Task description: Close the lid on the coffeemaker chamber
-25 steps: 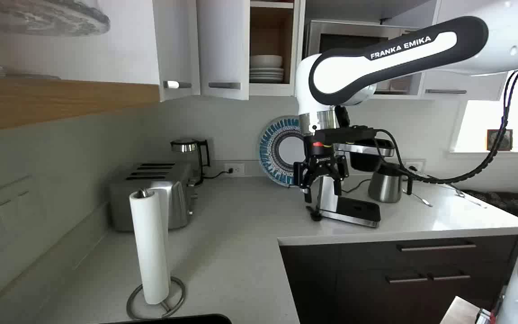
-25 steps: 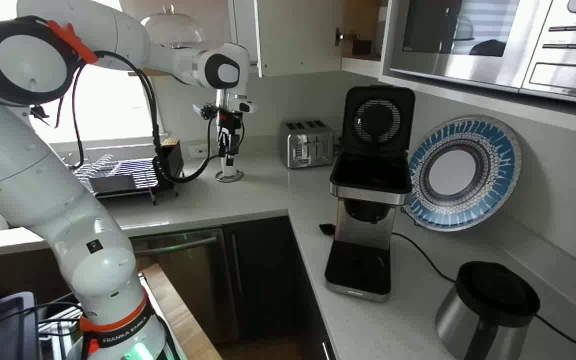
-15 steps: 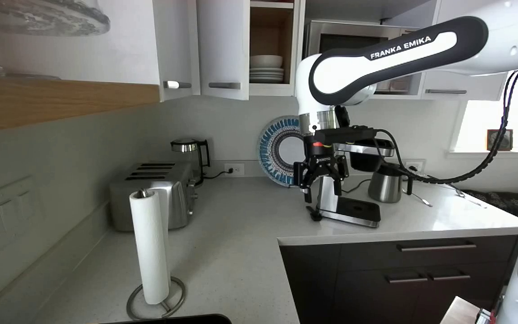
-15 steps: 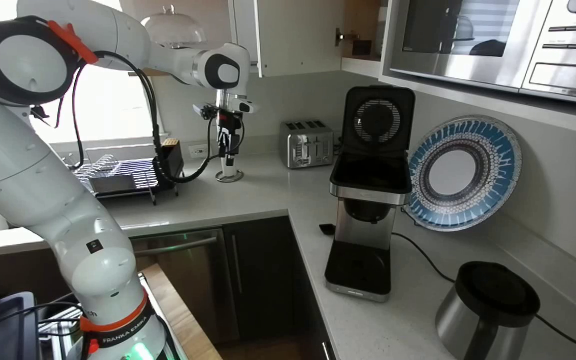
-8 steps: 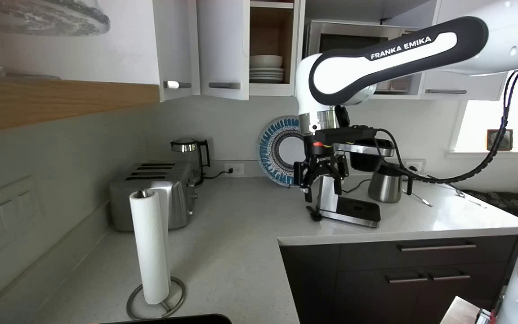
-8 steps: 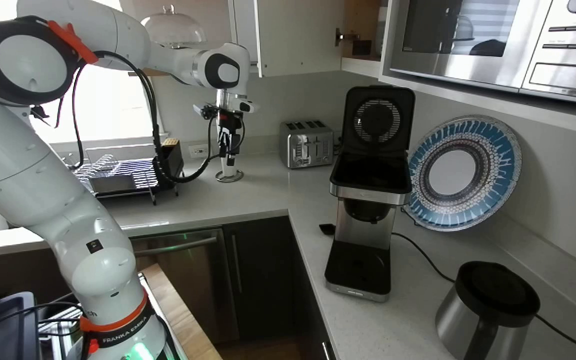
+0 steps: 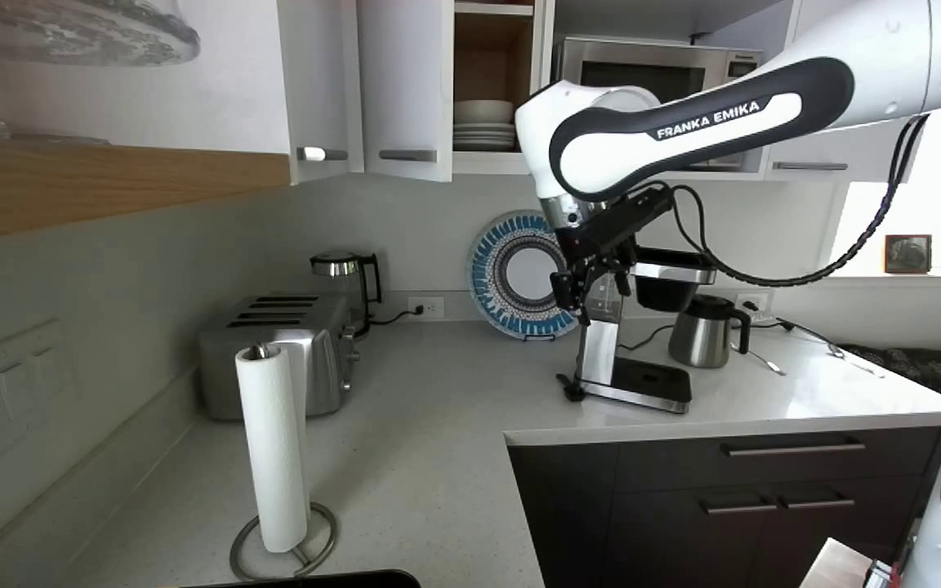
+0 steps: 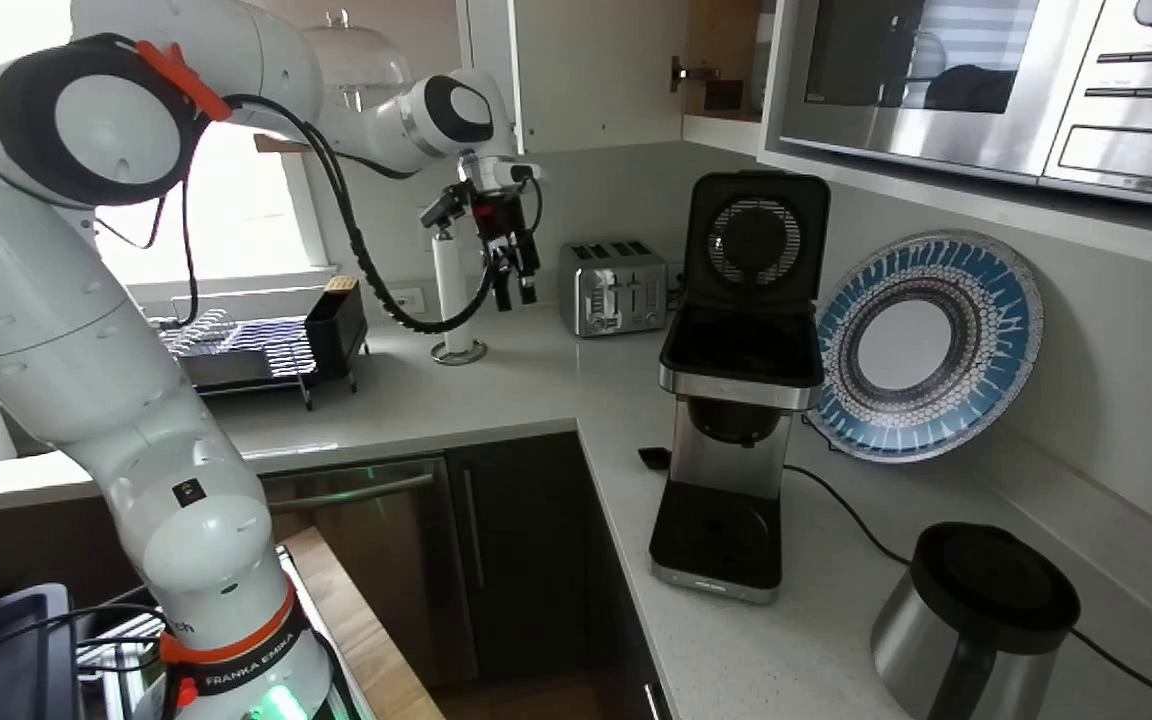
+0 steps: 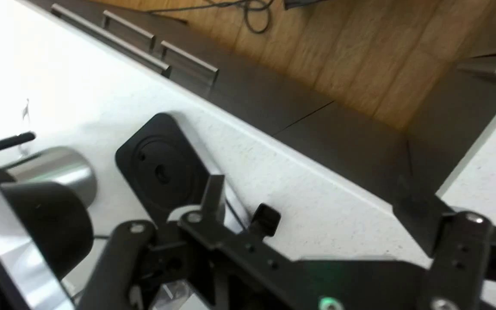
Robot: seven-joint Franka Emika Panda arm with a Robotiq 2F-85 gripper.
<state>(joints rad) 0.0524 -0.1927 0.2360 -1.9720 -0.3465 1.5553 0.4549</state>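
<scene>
The arm [image 8: 46, 320] is glossy white, its rounded joint housings [image 8: 116, 130] edged in charcoal. White FRANKA EMIKA lettering [image 7: 707, 120] runs along a charcoal inlay [image 7: 831, 86], with a silver wrist collar [image 7: 554, 211] beyond. Black cables [image 8: 356, 243] gather into a ribbed bundle; an orange-red clip [image 8: 184, 80] stands out against the white. Lower down come a small dark square sticker [image 8: 189, 492], an orange band [image 8: 204, 655] over a black lettered band [image 8: 248, 668], and a green glow [image 8: 281, 703]. The gripper [image 9: 315, 206] is black, with pale round screw heads [image 9: 137, 227], one tinted green.
</scene>
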